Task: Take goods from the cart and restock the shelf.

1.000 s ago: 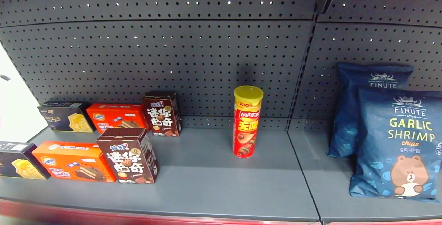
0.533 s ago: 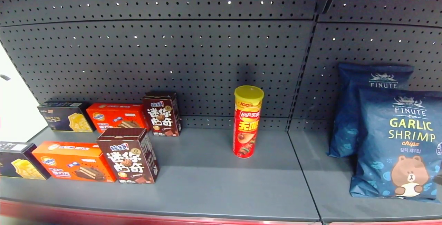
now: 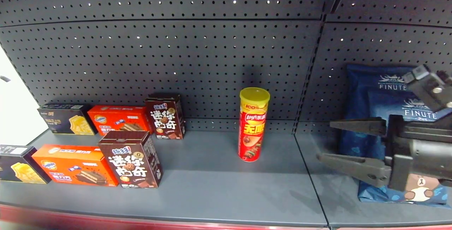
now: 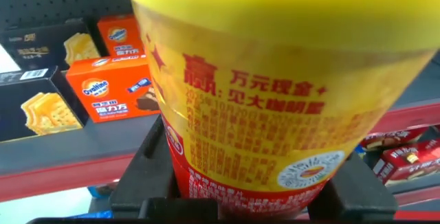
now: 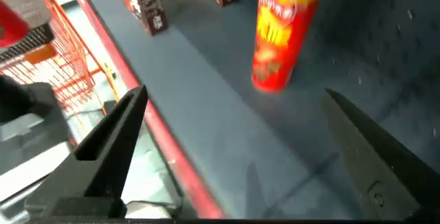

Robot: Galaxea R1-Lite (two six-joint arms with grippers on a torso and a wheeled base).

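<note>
1. The standing can (image 3: pixel 254 124), red with a yellow lid, is upright near the middle of the shelf (image 3: pixel 219 187), close to the perforated back wall
2. I see my right gripper (image 3: pixel 325 140) over the right part of the shelf. Its two fingers are spread wide, with nothing between them, and it is well apart from the standing can
3. In the right wrist view the same spread fingers (image 5: pixel 117 141) frame the shelf, with the standing can beyond them and the orange cart (image 5: pixel 62 52) below the shelf edge
4. My left gripper (image 4: pixel 247 189) is pinching the held can (image 4: pixel 275 100), also red with a yellow lid, and a dark finger is pressed on each side of it
5. Behind the held can are the orange boxes (image 4: pixel 113 97) and the black boxes (image 4: pixel 41 110) at the left end of the shelf
6. The brown boxes (image 3: pixel 132 159) stand just beside the orange ones
7. The blue snack bags (image 3: pixel 370 92) lean on the back wall, partly hidden behind the right gripper
</note>
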